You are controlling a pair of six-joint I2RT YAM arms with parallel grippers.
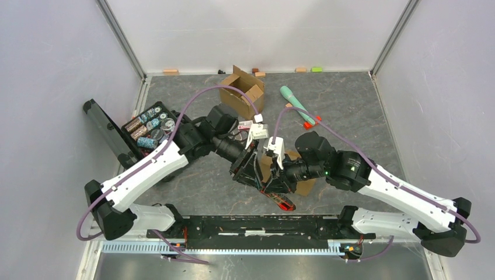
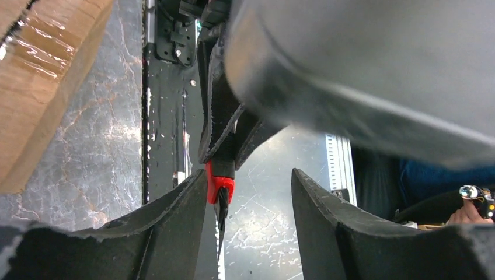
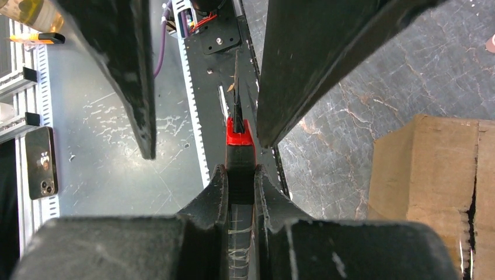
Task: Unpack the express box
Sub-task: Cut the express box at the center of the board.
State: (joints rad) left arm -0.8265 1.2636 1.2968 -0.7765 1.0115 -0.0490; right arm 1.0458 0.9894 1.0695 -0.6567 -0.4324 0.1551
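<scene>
1. Express box (image 1: 304,186): a brown corrugated carton lying on the grey marbled desk (image 1: 204,181), in the middle of the work area, just in front of the two arm bases. In the top view both wrists cover most of it.
2. Box surface: the left wrist view shows a strip of glossy clear tape on one face (image 2: 41,76). The right wrist view shows plain cardboard with a dark seam along its right edge (image 3: 432,175).
3. Right gripper (image 3: 239,170): clenched on a cutter (image 3: 240,140). The fingers clamp its black body; the red collar and thin dark blade project beyond the fingertips.
4. Left gripper (image 2: 248,175): released, with the jaws spread. The cutter's red collar (image 2: 220,184) sits between the fingers, close against one of them. Contact cannot be determined.
5. Cutter position: beside the box, not touching it in either wrist view, with the blade high over the desk, between the two grippers.
6. Other items: a second carton (image 1: 242,90) with its flaps open stands at the far side. An open black case (image 1: 149,125) lies at the left.
</scene>
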